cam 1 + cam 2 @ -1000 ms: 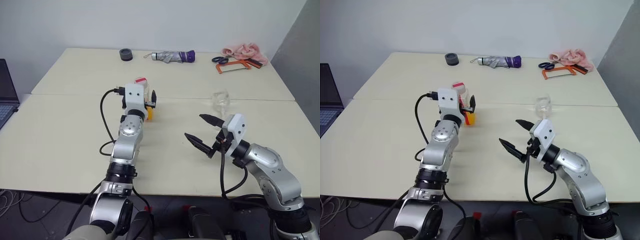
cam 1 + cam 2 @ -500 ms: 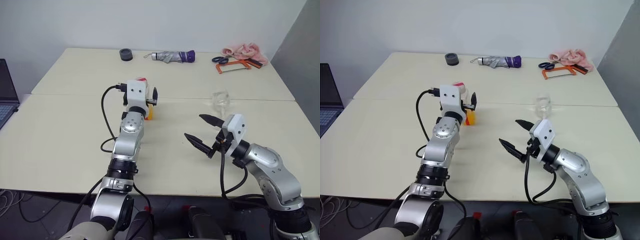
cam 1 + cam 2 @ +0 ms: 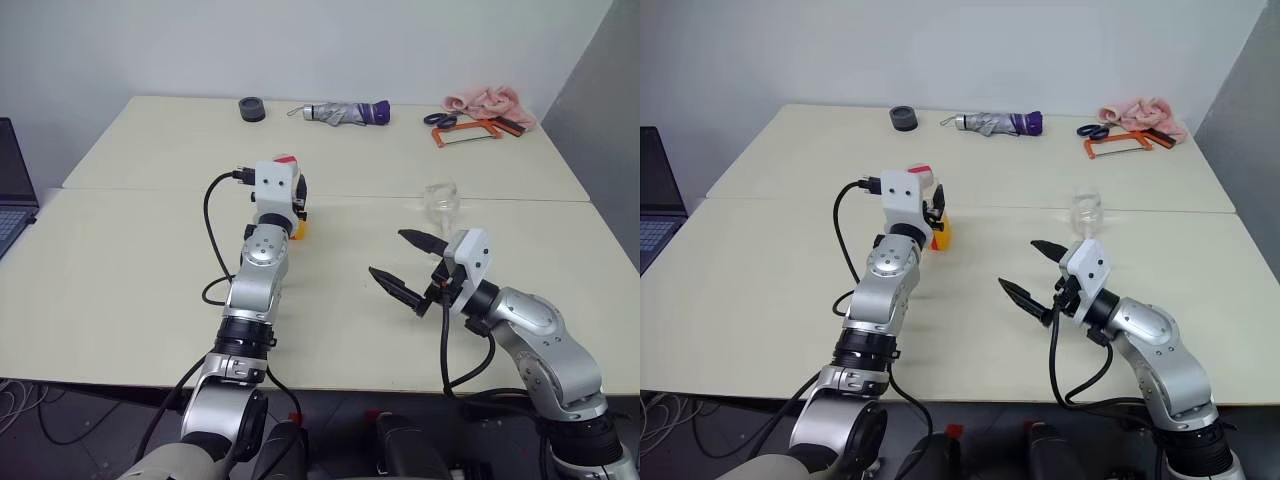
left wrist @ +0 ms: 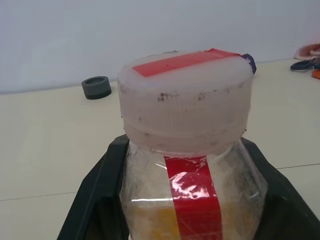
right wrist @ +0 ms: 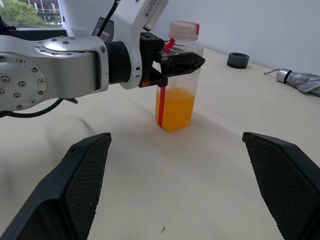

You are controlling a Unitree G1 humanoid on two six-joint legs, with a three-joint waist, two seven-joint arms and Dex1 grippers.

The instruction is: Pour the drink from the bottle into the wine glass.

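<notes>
The bottle (image 5: 177, 80) stands upright on the table, clear plastic with a red label strip and a red-and-white cap (image 4: 185, 95). The orange drink (image 5: 175, 107) fills its lower part. My left gripper (image 3: 296, 206) is shut on the bottle's upper body, a black finger (image 4: 97, 200) pressed against each side. The wine glass (image 3: 440, 200) stands upright and empty to the right of the bottle, just beyond my right gripper (image 3: 386, 252). That gripper hovers open over the table near the front, holding nothing and pointing toward the bottle.
Along the far edge of the table (image 3: 120, 270) lie a grey tape roll (image 3: 252, 108), a folded umbrella (image 3: 345, 113), a pink cloth (image 3: 487, 100), scissors (image 3: 440, 119) and an orange hacksaw (image 3: 465, 132). A laptop (image 3: 10, 190) sits at the far left.
My left gripper's fingers, open around the bottle before, have closed onto it. The right arm, bottle and glass have stayed in place.
</notes>
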